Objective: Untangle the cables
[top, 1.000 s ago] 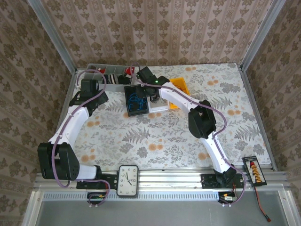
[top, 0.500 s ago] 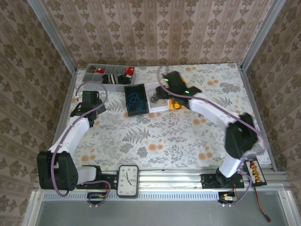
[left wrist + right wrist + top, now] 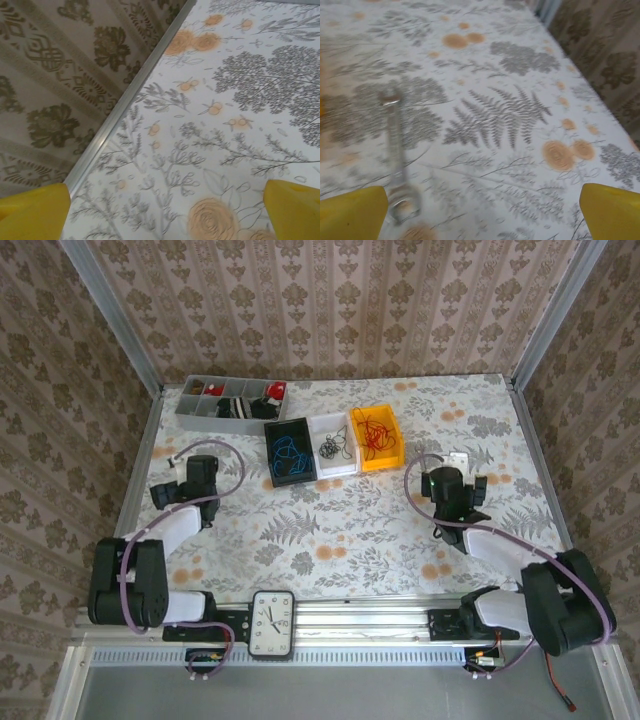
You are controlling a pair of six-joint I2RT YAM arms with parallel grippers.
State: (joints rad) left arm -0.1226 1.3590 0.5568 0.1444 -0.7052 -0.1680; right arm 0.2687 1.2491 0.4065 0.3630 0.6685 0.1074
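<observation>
Cables (image 3: 330, 447) sit apart by colour in three bins (image 3: 298, 478), far middle; left gripper (image 3: 160, 215) and right gripper (image 3: 480, 210) hang wide open, empty, well away. Dipping into a bin could mix strands; the right could nudge the wrench (image 3: 395, 150) below.

Both arms are folded low near their bases; the left end effector (image 3: 165, 212) and the right end effector (image 3: 482, 215) each have yellow fingers (image 3: 31, 212) spread wide, holding nothing
</observation>
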